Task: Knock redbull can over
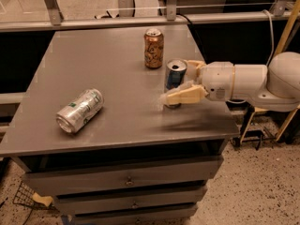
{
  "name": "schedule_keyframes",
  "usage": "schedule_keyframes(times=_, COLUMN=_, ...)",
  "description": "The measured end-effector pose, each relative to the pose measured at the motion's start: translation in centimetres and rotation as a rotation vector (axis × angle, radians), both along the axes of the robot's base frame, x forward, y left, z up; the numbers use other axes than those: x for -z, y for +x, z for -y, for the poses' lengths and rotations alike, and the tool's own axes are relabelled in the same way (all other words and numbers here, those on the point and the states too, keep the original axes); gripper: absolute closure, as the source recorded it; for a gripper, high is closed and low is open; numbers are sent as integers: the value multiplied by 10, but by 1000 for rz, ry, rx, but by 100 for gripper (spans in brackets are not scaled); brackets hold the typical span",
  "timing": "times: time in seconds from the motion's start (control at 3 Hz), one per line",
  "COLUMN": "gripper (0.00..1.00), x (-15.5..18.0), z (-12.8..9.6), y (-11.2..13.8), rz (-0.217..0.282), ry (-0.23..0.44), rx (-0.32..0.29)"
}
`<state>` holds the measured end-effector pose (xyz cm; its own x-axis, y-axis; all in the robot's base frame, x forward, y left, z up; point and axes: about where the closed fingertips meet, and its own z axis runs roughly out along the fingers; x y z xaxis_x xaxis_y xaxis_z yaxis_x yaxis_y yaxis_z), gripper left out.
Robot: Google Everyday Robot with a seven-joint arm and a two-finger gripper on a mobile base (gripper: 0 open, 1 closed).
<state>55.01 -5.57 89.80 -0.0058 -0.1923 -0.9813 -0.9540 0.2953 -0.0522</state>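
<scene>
A grey table (108,69) with a flat metal-looking top is seen from above. Three drawers (126,179) are stacked under its near edge. The floor (248,191) is speckled, a metal rail (140,20) runs along the far side, and it's dark below the rail.

Three cans are on the top. An orange can (153,48) stands upright toward the far side. A silver-and-green can (79,110) lies on its side near the left edge. The redbull can (174,74) stands upright right of centre, just in front of the orange one, with its opened top in view.

The lower part of the redbull can is covered by the near finger, so its base can't really be made out. The arm (253,81) is cut off at the right edge, and a cable (272,27) behind it runs up out of view. Some wire thing at the bottom left corner is too dim to identify.

The white arm is reached in from the right, roughly level with the tabletop. The gripper (180,82) is placed right at the redbull can with its jaws spread. One finger is laid across the near side and one is tucked at the far right side, so the can sits between them. Whether it's actually being touched can't be told.
</scene>
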Motion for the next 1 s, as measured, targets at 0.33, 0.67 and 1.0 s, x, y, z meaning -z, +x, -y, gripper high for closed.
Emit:
schedule_keyframes(times=0.33, gripper=32, x=0, z=-4, y=1, rz=8, ry=20, rx=-11)
schedule_keyframes(times=0.67, gripper=63, x=-1, z=10, y=2, rz=20, ry=12, rx=11)
schedule_keyframes(times=1.0, gripper=86, x=-3, z=19, y=3, rz=31, ry=3, rx=20)
